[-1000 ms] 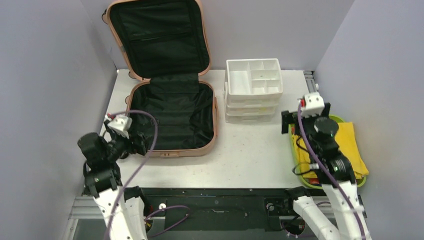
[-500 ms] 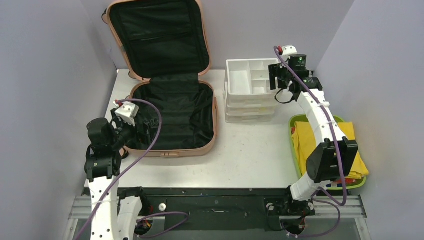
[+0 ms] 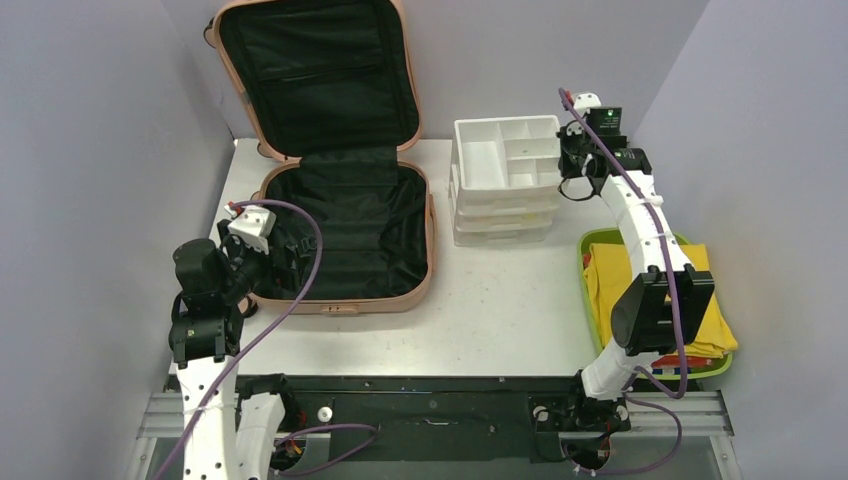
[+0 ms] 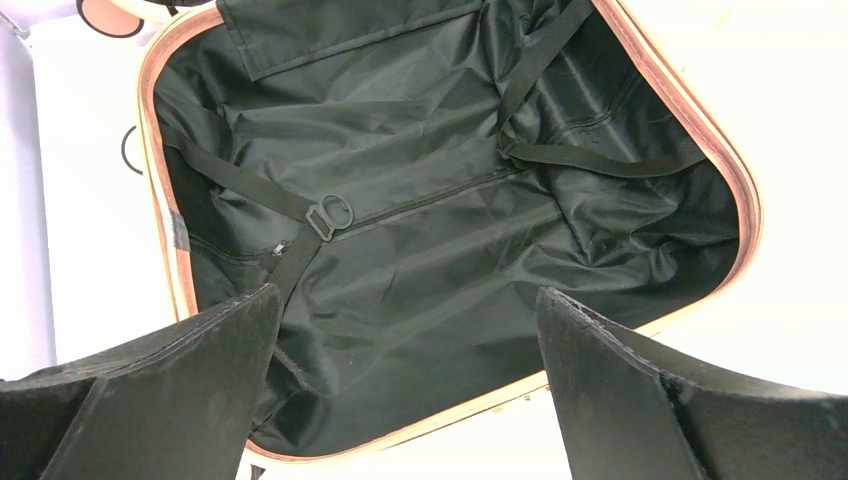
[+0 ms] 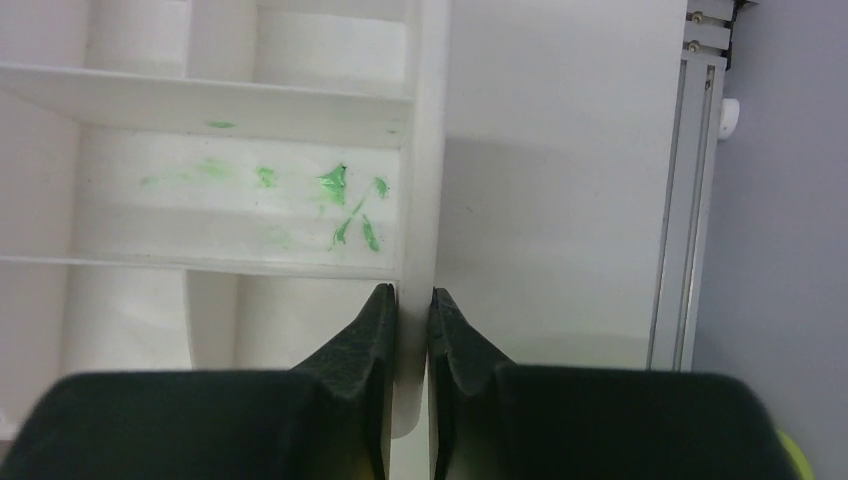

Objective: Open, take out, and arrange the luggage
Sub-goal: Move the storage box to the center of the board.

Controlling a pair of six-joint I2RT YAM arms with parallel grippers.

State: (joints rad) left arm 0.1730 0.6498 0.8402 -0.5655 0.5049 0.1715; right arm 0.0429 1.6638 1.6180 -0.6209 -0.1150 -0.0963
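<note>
Table (image 3: 500, 300) (white) with luggage (image 3: 345, 230), grey walls (image 3: 90, 120)

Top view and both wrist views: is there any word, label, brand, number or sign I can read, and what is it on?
No text is readable in any view.
luggage: no brand or tag can be made out on the shell or lining.
white organizer: only green smears, not writing.
dark housing on the right wrist: a small green-lit patch, too small to read.

Overhead and close-up left wrist share the luggage (image 3: 345, 240).
</note>
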